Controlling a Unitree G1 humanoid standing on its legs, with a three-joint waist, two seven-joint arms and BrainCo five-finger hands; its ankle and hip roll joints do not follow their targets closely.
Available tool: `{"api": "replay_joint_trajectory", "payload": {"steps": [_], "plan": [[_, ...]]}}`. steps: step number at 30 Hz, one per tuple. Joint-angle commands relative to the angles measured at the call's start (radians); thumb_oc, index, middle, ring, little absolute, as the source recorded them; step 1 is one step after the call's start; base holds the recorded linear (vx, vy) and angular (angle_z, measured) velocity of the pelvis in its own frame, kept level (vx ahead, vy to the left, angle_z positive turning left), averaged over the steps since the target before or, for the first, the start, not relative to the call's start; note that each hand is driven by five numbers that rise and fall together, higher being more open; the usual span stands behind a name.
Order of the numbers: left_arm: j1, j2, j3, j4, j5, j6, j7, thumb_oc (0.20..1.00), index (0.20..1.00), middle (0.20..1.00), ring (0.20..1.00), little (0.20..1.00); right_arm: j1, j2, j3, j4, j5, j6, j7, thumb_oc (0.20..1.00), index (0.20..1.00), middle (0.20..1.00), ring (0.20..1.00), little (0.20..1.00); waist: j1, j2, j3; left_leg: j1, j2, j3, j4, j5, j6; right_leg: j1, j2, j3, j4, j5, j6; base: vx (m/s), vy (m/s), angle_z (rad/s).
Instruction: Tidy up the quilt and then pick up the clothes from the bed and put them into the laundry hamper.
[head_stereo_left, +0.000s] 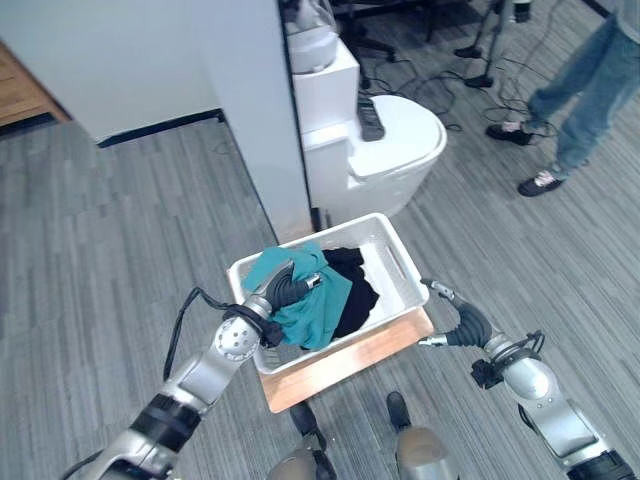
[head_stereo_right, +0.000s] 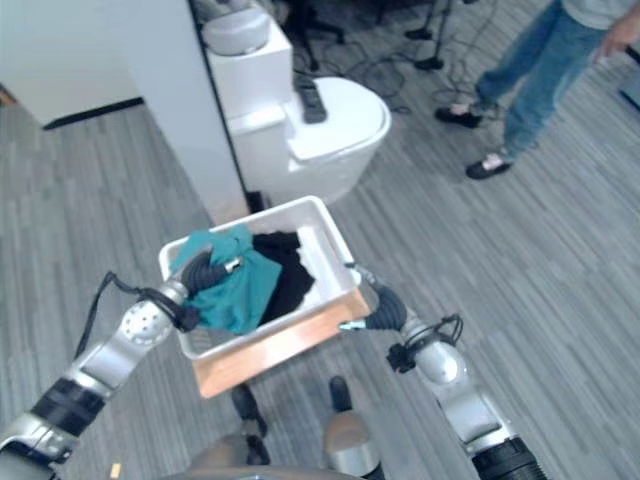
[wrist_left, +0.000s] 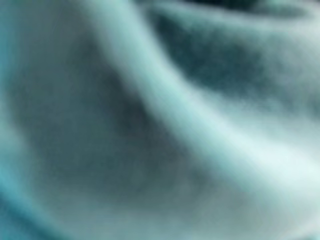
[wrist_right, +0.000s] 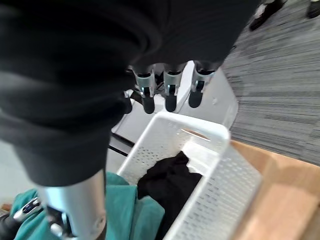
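On the floor before the robot, a white perforated laundry hamper (head_stereo_left: 400, 262) sits on a low wooden board (head_stereo_left: 350, 362). Teal garment (head_stereo_left: 320, 305) heaped in the hamper's left half. Black garment (head_stereo_left: 355, 285) lies just beside it, toward the middle of the hamper, touching the teal one.

Left robot hand (head_stereo_left: 290, 285) is down on the teal garment, fingers sunk into the cloth; cannot tell whether they are curled or straight. Its wrist view is all teal fabric at close range.

Right robot hand (wrist_right: 167, 92) hovers just beside the hamper's right rim, off the cloth, fingers straight and relaxed, holding nothing.

Beyond the hamper: a white toilet (head_stereo_left: 385, 140) next to a pale partition wall (head_stereo_left: 250, 100). A person's legs in jeans (head_stereo_left: 595, 85) stand on the grey floor (head_stereo_left: 100, 250), well apart.
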Motion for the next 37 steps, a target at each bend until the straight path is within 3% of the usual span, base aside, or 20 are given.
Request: {"api": "replay_joint_trajectory", "payload": {"steps": [1,3,7,8,13,15,19,23,25,26,27,28,30,37], "plan": [[-0.126,-0.023,-0.003,0.067,0.051,0.034,0.009,1.0,1.0,1.0,1.0,1.0,-0.057,-0.002,0.023,0.028,-0.011,-0.048,-0.027,1.0,1.0,1.0,1.0,1.0,0.006,-0.006,0.02,0.141,0.052,0.053,0.002,-0.128,-0.074,-0.143,0.028,0.027,0.007,0.004,0.032,-0.05,0.021,-0.14],[-0.139,-0.031,0.002,0.085,0.049,0.068,-0.022,1.0,1.0,1.0,1.0,1.0,-0.054,-0.001,0.048,0.067,-0.013,-0.047,-0.01,1.0,1.0,1.0,1.0,1.0,0.007,-0.005,0.031,0.133,0.054,0.057,0.002,-0.122,-0.076,-0.155,0.029,0.028,0.004,0.011,0.031,-0.02,0.013,-0.05],[-0.134,-0.043,0.014,0.086,0.015,0.074,-0.026,1.0,1.0,1.0,1.0,1.0,-0.054,0.003,0.064,0.103,-0.018,-0.045,-0.003,1.0,1.0,1.0,1.0,1.0,0.011,-0.004,0.032,0.13,0.054,0.056,0.002,-0.12,-0.077,-0.157,0.028,0.027,0.004,0.013,0.03,-0.01,-0.001,-0.01],[-0.135,-0.1,0.044,0.054,-0.237,0.017,0.008,1.0,1.0,1.0,1.0,1.0,-0.046,0.048,0.122,0.339,-0.083,-0.008,-0.042,1.0,1.0,1.0,1.0,1.0,0.028,0.006,0.033,0.135,0.056,0.043,0.002,-0.118,-0.08,-0.142,0.024,0.009,0.001,0.005,0.029,0.0,-0.054,0.01],[-0.104,-0.061,0.068,-0.022,-0.333,-0.059,0.015,1.0,1.0,1.0,1.0,1.0,0.003,0.122,0.105,0.575,0.015,0.011,-0.05,1.0,1.0,1.0,1.0,1.0,0.032,0.016,0.02,0.149,0.06,0.019,0.002,-0.111,-0.085,-0.103,0.021,-0.021,0.0,-0.001,0.021,0.01,-0.04,0.27],[-0.039,-0.064,0.119,0.005,-0.4,-0.103,0.068,1.0,1.0,1.0,1.0,1.0,0.012,0.176,0.067,0.725,0.126,0.025,-0.042,1.0,1.0,1.0,1.0,1.0,0.036,0.024,0.009,0.171,0.06,0.01,0.002,-0.115,-0.086,-0.072,0.02,-0.034,0.0,-0.009,0.02,0.02,0.006,0.17],[0.116,-0.027,0.213,0.121,-0.317,-0.081,0.109,1.0,1.0,1.0,1.0,1.0,-0.001,0.232,0.022,1.006,0.125,0.051,-0.068,1.0,1.0,1.0,1.0,1.0,0.072,0.032,-0.033,0.21,0.062,-0.014,0.002,-0.12,-0.087,-0.018,0.026,-0.059,-0.002,-0.026,0.011,0.05,-0.007,0.06],[0.275,-0.069,0.282,0.255,-0.35,-0.064,0.11,1.0,1.0,1.0,1.0,1.0,-0.006,0.25,-0.036,1.102,0.159,0.067,-0.089,1.0,1.0,1.0,1.0,1.0,0.086,0.029,-0.06,0.231,0.065,-0.013,0.002,-0.123,-0.085,0.008,0.03,-0.068,-0.005,-0.035,0.009,0.04,0.01,0.12],[0.334,-0.086,0.274,0.431,-0.235,-0.028,0.122,1.0,1.0,1.0,1.0,1.0,-0.026,0.262,-0.04,1.129,0.156,0.075,-0.091,1.0,1.0,1.0,1.0,1.0,0.095,0.027,-0.069,0.246,0.066,-0.011,0.002,-0.129,-0.082,0.023,0.03,-0.072,-0.005,-0.041,0.011,0.04,0.05,0.03],[0.333,-0.087,0.274,0.433,-0.235,-0.028,0.123,1.0,1.0,1.0,1.0,1.0,-0.027,0.262,-0.04,1.129,0.156,0.075,-0.091,1.0,1.0,1.0,1.0,1.0,0.096,0.027,-0.071,0.242,0.067,-0.01,0.002,-0.126,-0.082,0.018,0.03,-0.071,-0.005,-0.038,0.011,0.01,0.067,0.07],[0.331,-0.112,0.272,0.576,-0.191,-0.014,0.166,1.0,1.0,1.0,1.0,1.0,-0.039,0.266,-0.028,1.129,0.152,0.074,-0.097,1.0,1.0,1.0,1.0,1.0,0.097,0.026,-0.077,0.245,0.066,-0.01,0.002,-0.128,-0.08,0.02,0.031,-0.071,-0.005,-0.038,0.012,0.0,0.034,0.07],[0.328,-0.113,0.271,0.58,-0.191,-0.017,0.167,1.0,1.0,1.0,1.0,1.0,-0.039,0.265,-0.028,1.129,0.152,0.074,-0.097,1.0,1.0,1.0,1.0,1.0,0.097,0.026,-0.076,0.245,0.066,-0.01,0.002,-0.129,-0.08,0.021,0.031,-0.072,-0.005,-0.038,0.012,0.0,0.059,-0.01],[0.326,-0.168,0.261,0.774,-0.187,-0.012,0.194,1.0,1.0,1.0,1.0,1.0,-0.057,0.276,0.0,1.126,0.153,0.067,-0.111,1.0,1.0,1.0,1.0,1.0,0.1,0.021,-0.079,0.243,0.065,-0.01,0.002,-0.13,-0.08,0.019,0.03,-0.072,-0.005,-0.035,0.013,-0.01,0.05,0.0],[0.356,-0.246,0.199,0.936,-0.132,-0.018,0.203,1.0,1.0,1.0,1.0,1.0,-0.07,0.307,0.061,1.134,0.158,0.056,-0.126,1.0,1.0,1.0,1.0,1.0,0.102,0.014,-0.09,0.24,0.064,-0.011,0.002,-0.135,-0.077,0.02,0.029,-0.072,-0.005,-0.035,0.017,0.01,0.054,0.07]]}}
